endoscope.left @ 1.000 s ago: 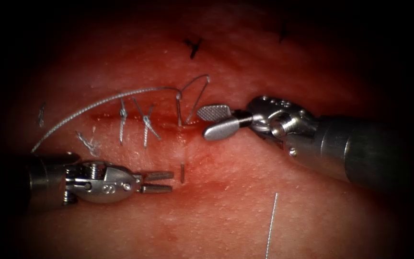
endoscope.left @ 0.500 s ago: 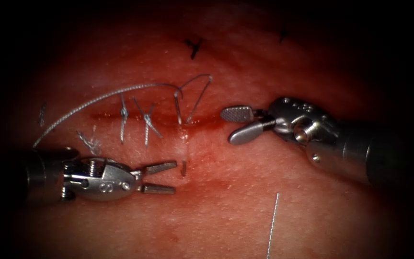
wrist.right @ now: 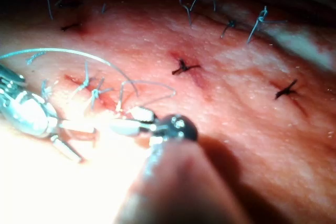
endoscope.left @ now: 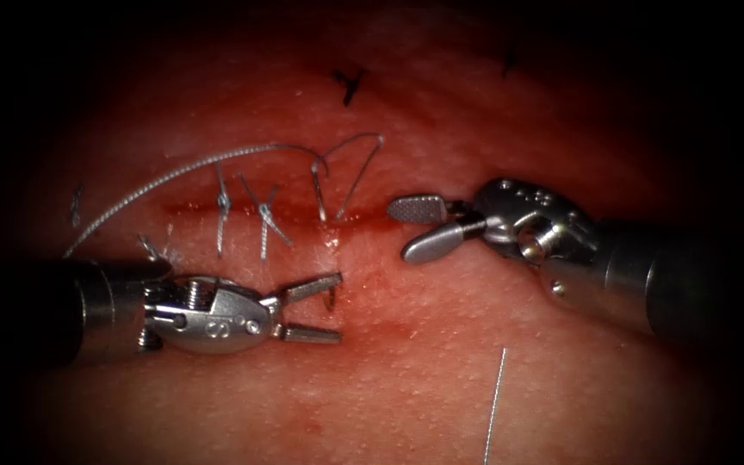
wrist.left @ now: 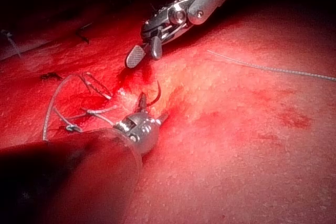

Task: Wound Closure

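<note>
Partly buried needle (endoscope.left: pixel 331 298), tip exposed

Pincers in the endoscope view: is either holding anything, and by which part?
Nothing is held. The left pincer gapes around the needle tip poking from the tissue; the right pincer is open, empty.

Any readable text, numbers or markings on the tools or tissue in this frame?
No text can be read.
Left arm's steel needle driver: small engraved marks on its wrist body, too small to read; open fingers straddle the curved needle's tip emerging from the pork tissue.
Right arm's steel needle driver: open, holding nothing, unmarked.
</note>
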You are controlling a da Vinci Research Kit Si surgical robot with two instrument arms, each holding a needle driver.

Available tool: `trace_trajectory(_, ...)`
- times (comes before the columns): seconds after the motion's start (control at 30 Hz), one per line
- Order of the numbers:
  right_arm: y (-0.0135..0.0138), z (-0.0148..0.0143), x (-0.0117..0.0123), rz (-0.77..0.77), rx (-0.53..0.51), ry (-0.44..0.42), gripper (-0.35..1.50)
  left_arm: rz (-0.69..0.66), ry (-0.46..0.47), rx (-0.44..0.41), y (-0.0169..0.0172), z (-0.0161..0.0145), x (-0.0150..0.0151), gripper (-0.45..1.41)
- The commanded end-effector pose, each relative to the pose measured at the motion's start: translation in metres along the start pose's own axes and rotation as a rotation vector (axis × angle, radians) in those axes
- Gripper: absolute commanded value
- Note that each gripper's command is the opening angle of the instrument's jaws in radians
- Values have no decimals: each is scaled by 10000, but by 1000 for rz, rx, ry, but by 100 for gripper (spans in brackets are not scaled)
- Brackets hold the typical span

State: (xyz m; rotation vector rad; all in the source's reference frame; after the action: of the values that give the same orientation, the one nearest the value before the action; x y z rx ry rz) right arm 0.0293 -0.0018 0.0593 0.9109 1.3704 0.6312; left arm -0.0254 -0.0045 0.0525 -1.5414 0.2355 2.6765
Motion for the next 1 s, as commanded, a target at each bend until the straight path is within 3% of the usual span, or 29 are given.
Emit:
trace_trajectory(0.03, 6, 8, 4, -4, 2, 1, 125, 0, 0, 1, -3, 10, 0, 32)
trace_trajectory(0.2, 6, 8, 3, -4, 1, 2, 121, -2, 1, 10, -7, 19, 0, 14)
trace_trajectory(0.3, 6, 8, 3, -4, 2, 1, 118, -8, -4, 30, -9, 23, -1, -37)
trace_trajectory(0.33, 5, 8, 3, -4, 2, 1, 116, -31, -11, 42, -10, 23, -1, -45)
trace_trajectory(0.63, 5, 7, 5, -102, -10, 1, 115, -258, -15, 49, -7, 17, 2, -45)
trace_trajectory(0.83, 3, 8, 4, -143, -16, 1, 113, -622, 87, -97, -2, 3, 20, -45)
trace_trajectory(1.0, 0, 11, 3, -145, 0, -6, 104, -809, 121, -201, -4, -7, 39, -45)
